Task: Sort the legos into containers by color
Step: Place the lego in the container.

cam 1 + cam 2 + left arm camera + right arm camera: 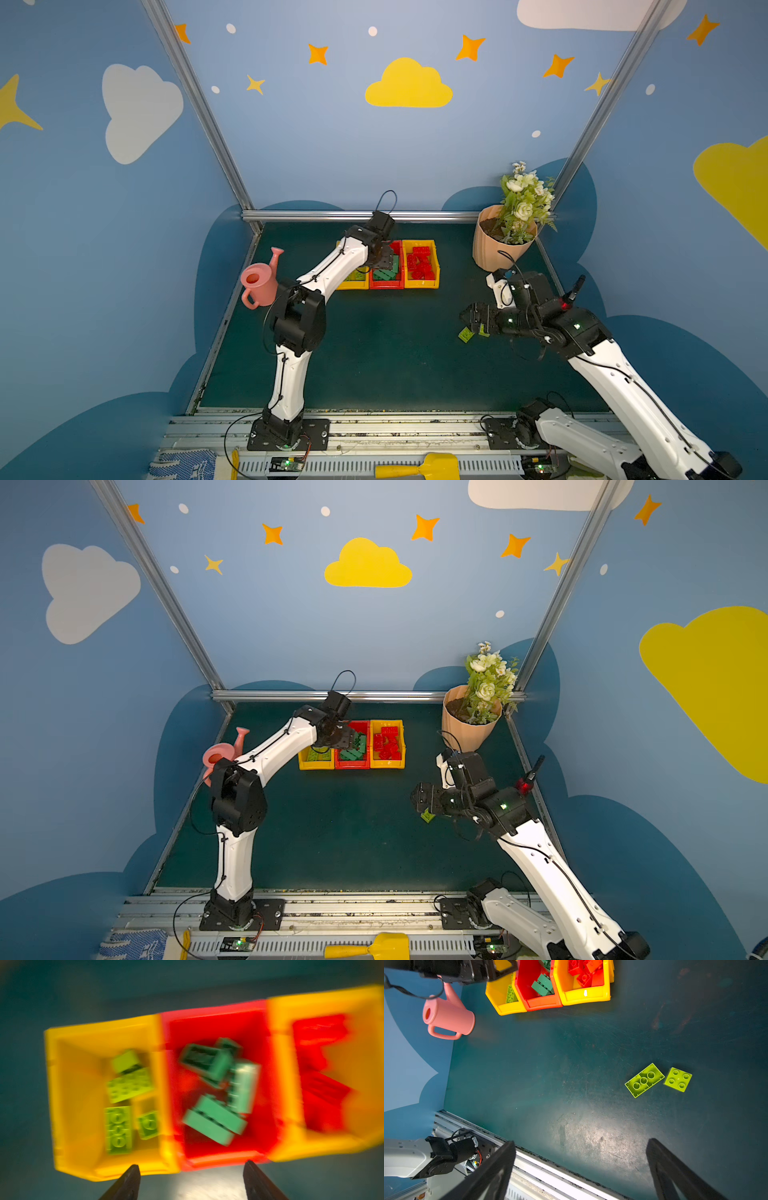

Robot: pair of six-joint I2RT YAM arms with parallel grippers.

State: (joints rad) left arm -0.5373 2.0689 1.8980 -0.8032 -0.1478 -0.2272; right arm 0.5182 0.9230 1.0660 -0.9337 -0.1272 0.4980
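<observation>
Sorting looks nearly done. The left tool (192, 1164) hangs over the bins at the 12 o'clock side of the tabletop (395, 365), fingers apart with nothing between them, about where a yellow bin (510, 1008) meets the red bin (544, 1004).

The three bins stand wall to wall in one row, so each colour has its own drop. Lime bricks (128, 1084) fill the yellow bin at the row's 9 o'clock end, dark green bricks (214, 1122) the red bin, and red bricks (583, 972) the other yellow bin (585, 997) at the 3 o'clock end.

Two more lime pieces lie loose near the tabletop's 3 o'clock edge. A long brick (644, 1080) lies hollow side up and a square brick (677, 1079) studs up, just beside each other and seemingly not touching. The right tool (581, 1141) hovers close by, fingers spread wide and empty, apparently placed to take one.

The slim gap between the pair leaves little room for a finger, but their outer sides are free. Bare tabletop runs from there to the bins. The can (448, 1016) at 9 o'clock and the pot (496, 249) at 1 o'clock stand well clear of that path, though the left arm hangs over the lime end of the row.
</observation>
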